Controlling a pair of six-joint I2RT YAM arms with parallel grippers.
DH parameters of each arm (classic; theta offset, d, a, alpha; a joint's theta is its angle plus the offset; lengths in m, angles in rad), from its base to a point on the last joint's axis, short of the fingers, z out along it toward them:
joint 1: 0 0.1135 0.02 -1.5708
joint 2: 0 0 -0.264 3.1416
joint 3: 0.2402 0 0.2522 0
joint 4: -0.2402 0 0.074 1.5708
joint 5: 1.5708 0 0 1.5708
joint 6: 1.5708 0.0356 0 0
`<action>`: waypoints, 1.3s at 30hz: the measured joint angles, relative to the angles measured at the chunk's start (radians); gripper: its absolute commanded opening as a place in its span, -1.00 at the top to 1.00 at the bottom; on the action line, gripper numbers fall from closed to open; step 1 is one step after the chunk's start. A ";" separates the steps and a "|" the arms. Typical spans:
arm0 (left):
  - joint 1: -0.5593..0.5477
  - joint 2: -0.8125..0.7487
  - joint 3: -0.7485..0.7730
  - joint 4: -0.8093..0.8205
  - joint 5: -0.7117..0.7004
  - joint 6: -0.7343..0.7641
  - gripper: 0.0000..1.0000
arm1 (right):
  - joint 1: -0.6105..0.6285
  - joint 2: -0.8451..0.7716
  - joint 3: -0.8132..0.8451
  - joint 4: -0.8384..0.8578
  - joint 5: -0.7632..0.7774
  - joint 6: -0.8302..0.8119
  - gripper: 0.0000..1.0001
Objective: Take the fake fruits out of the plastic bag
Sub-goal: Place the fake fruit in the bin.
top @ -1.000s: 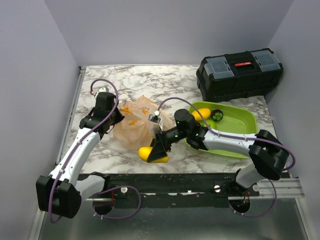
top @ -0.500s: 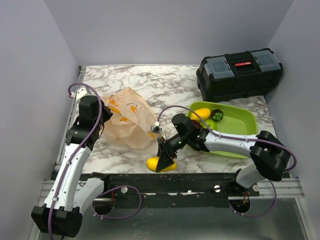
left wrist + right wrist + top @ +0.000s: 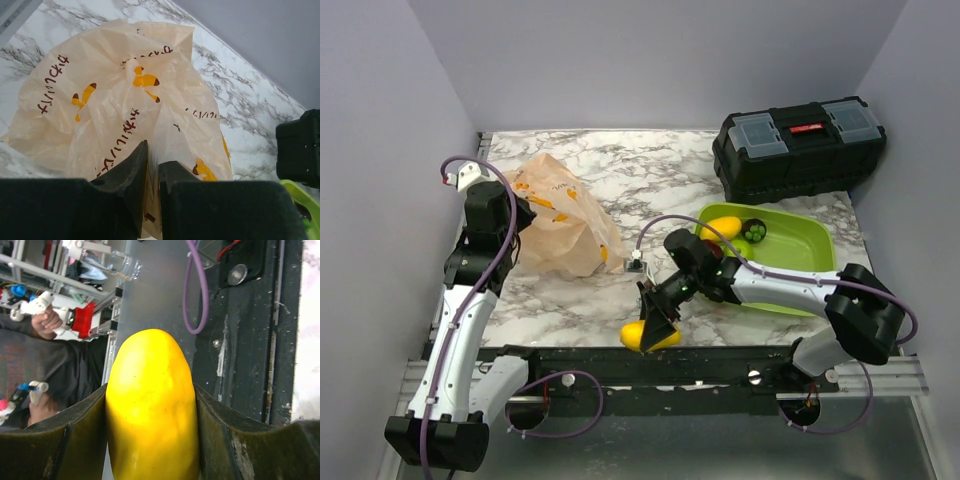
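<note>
Yellow fruit (image 3: 651, 337) has moved to the table's (image 3: 620, 165) near edge.

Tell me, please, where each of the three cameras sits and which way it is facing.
Top external: fixed above and behind the robot, looking down on the table; both arms show, left end effector on the plastic bag, right end effector on the yellow fruit.
Left wrist: on the left arm, facing along its fingers, pinched on the bag, toward the toolbox.
Right wrist: on the right arm, facing past the table's near edge; its fingers flank the fruit.
Shared: top and left wrist both show the bag.
</note>
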 measured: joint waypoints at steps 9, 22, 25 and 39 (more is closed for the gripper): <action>0.010 0.059 -0.022 0.010 0.009 0.024 0.59 | -0.005 -0.095 0.002 -0.132 0.441 -0.031 0.99; 0.022 0.084 -0.002 -0.082 0.021 0.097 -0.65 | -0.063 -0.379 0.002 -0.265 1.448 0.036 0.92; 0.022 0.068 0.031 -0.107 0.041 0.117 -0.71 | -0.171 -0.413 -0.001 -0.311 1.579 0.086 0.92; 0.022 -0.016 0.151 -0.121 0.457 0.197 -0.76 | -0.580 -0.407 -0.128 -0.455 1.668 0.282 0.83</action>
